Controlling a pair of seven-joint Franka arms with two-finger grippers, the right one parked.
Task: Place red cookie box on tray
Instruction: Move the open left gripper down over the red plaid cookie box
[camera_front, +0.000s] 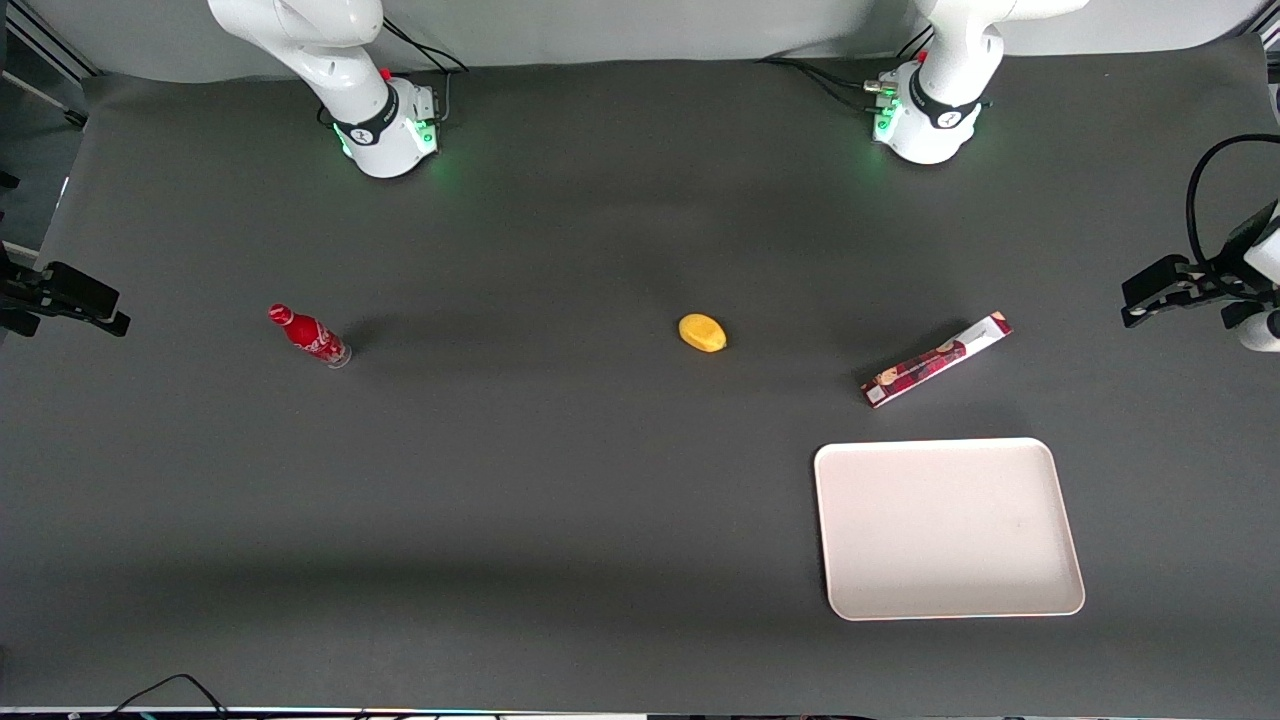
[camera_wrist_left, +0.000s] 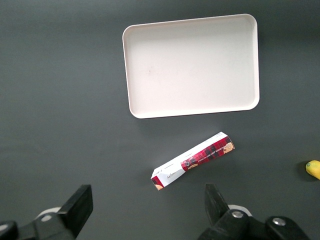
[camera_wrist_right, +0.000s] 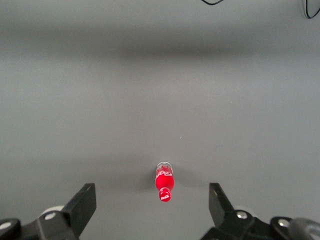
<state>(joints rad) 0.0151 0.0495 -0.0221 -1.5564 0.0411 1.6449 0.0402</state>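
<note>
Fingers (camera_wrist_left: 80, 207) of the gripper (camera_wrist_left: 147, 210) spread wide, nothing between them, high above the table. Hung clear of the red cookie box (camera_wrist_left: 193, 160), which lay flat and slantwise on the dark cloth just beside the tray (camera_wrist_left: 137, 107), not touching its rim, on the side farther from the front camera. Would do well to turn the wrist square across the carton's narrow width, drop over its middle, then close and lift level. Farther from the tray: yellow fruit (camera_front: 702, 333), then red bottle (camera_front: 308, 336).

Dark grey matte table cover (camera_front: 560, 480); pale wall strip above; cables (camera_front: 170, 690) at near edge.
</note>
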